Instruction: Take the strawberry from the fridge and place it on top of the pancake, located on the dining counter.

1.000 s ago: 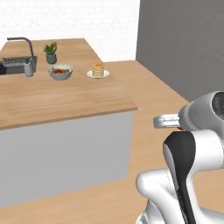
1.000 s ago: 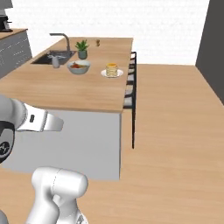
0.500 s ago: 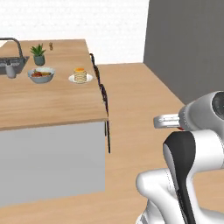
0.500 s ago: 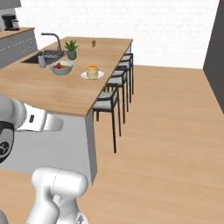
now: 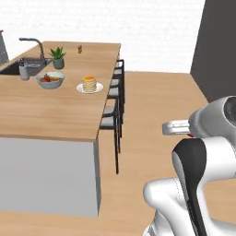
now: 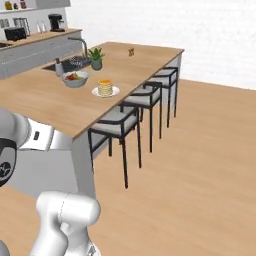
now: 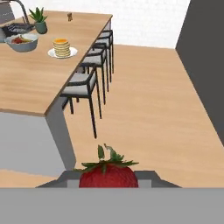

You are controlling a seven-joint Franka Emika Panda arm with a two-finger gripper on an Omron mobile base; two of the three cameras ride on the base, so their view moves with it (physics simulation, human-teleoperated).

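Kitchen, wood floor, white back wall. One dining counter [image 5: 50, 110] with a light wooden top and grey sides.

- Stools: three or four along the counter's long side [image 6: 120, 120]; the farthest ones overlap, so the count is unsure.
- Plate, one, white [image 6: 105, 92]: holds one pancake [image 6: 104, 87] stack with orange topping.
- Bowl, one, grey [image 5: 50, 79]: holds mixed fruit, at 9 o'clock from the plate in the left base view.
- Potted plant, one [image 5: 58, 56], at 1 o'clock from the bowl.
- Sink with one tap [image 5: 34, 46], behind the bowl.
- Strawberry [image 7: 108, 173], one, red with a green top: in the gripper [image 7: 109, 178], whose jaws are closed on its sides, well apart from the counter.

Change from earlier: the whole picture has shifted, so the base has moved; the stools have come fully into sight.
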